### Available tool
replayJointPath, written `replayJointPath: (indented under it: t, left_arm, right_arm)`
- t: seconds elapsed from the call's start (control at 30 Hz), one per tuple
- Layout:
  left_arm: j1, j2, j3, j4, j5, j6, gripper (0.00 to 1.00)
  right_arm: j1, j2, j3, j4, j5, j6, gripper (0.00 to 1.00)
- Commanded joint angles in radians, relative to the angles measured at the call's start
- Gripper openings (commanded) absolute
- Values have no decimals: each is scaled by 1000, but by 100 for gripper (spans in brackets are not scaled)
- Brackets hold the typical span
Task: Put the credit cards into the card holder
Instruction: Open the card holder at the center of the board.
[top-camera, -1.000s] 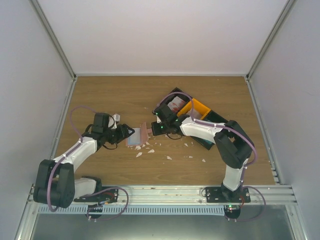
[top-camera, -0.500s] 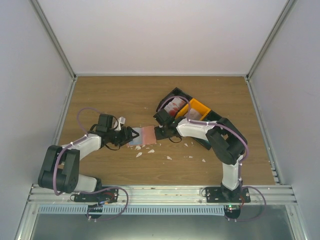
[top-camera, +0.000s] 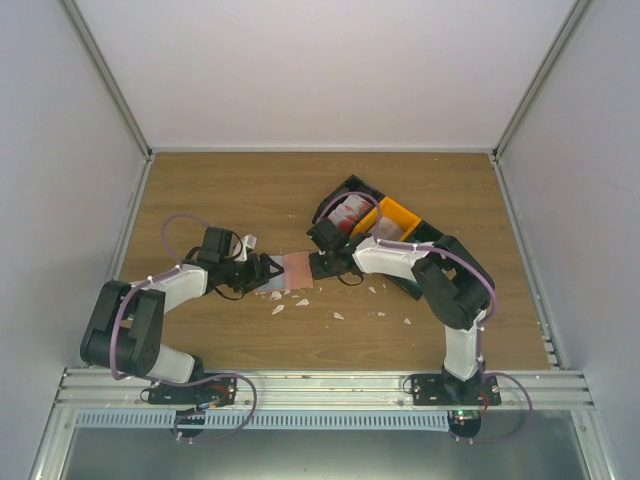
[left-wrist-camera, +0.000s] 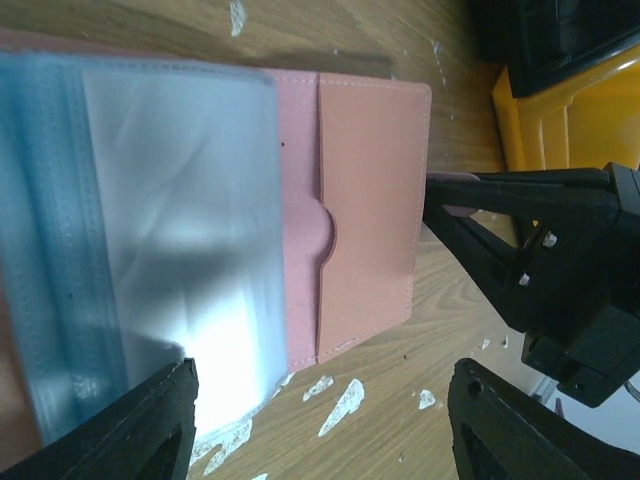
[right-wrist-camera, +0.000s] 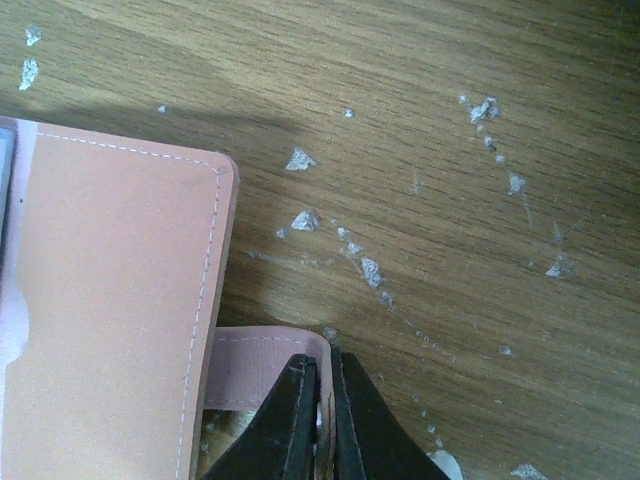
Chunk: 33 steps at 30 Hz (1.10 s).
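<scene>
- Card holder (left-wrist-camera: 365, 210) lies open, flat on the worktop (top-camera: 250, 200) near the middle, between the two grippers.
- Its inside faces up. The clear, pale-blue sleeves are on the half toward the L arm, and a salmon-pink pocket w/ a curved thumb notch is on the half toward the R arm.
- L gripper (top-camera: 265, 270) is low over the blue half w/ its fingers spread wide apart. Nothing is pinched between them. In the L wrist view the sleeves run down to one fingertip and the pink half ends short of the other.
- R gripper (right-wrist-camera: 322, 362) has its fingers drawn together w/ only a sliver of gap, clamped on a thin pale-pink flap (right-wrist-camera: 260, 362) that sticks out at the holder's pink edge. The flap's stitching shows in the R wrist view.
- Credit cards (top-camera: 349, 211) - a red-and-white stack - sit in a compartment of the black bin (top-camera: 352, 181), behind the R gripper and apart from the holder. No card shows in the holder's pockets as far as the sleeves can be read; glare blurs part of them.
- Orange bin (top-camera: 398, 213) sits just beside the cards' compartment, in the same black tray row.
- Small white scraps (right-wrist-camera: 303, 220) are scattered over the wood in front of and beside the holder - some are right at its pink corner.
</scene>
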Motion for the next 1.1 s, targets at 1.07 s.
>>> replayJointPath:
  t: [1.07]
  left_arm:
    - [-31, 33, 75, 76, 54, 32, 64]
  right_arm:
    - [-8, -32, -39, 71, -30, 18, 6]
